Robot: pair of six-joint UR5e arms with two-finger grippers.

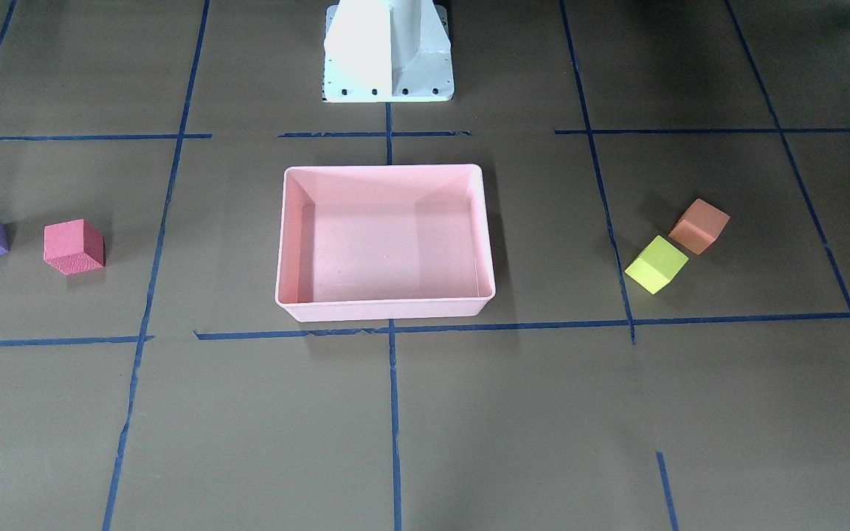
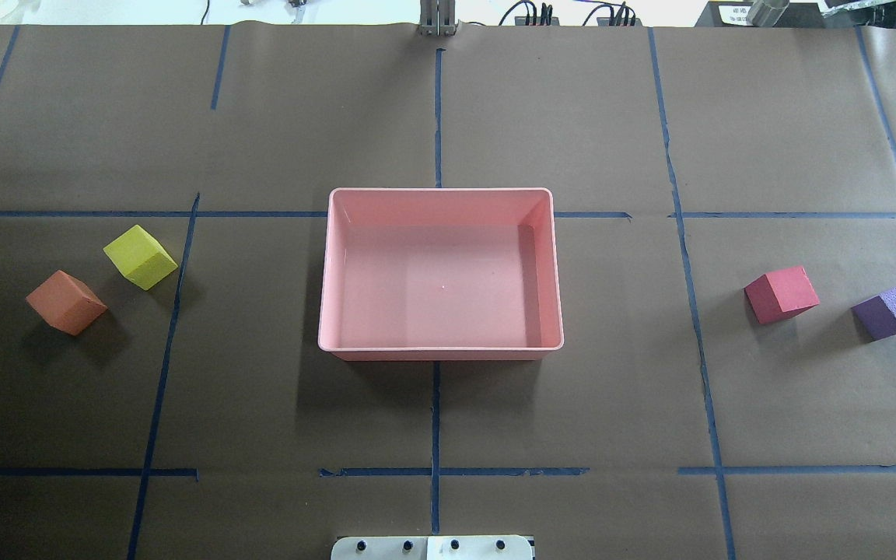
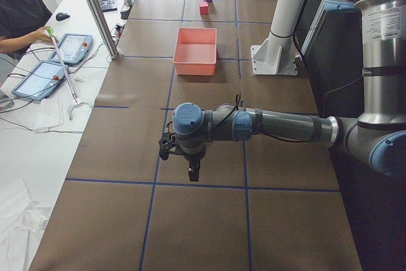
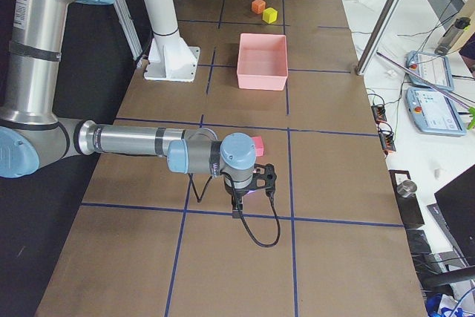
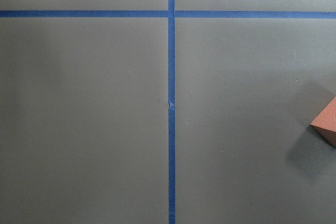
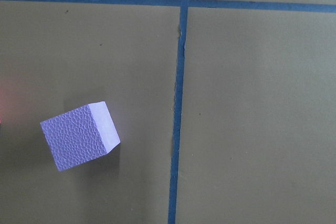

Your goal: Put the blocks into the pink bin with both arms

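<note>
No block is yet laid in the pink bin, which is set empty at the middle of the worktop. The orange block and yellow-green block are found near the worktop's left end, the red-pink block and purple block near its right end. The left pincer and right pincer are held above those ends. How far each is opened cannot be told, and nothing is seen to be held. The first pick is judged to be in hand: each pincer must be turned to a cube's skewed faces and lowered over it.
</note>
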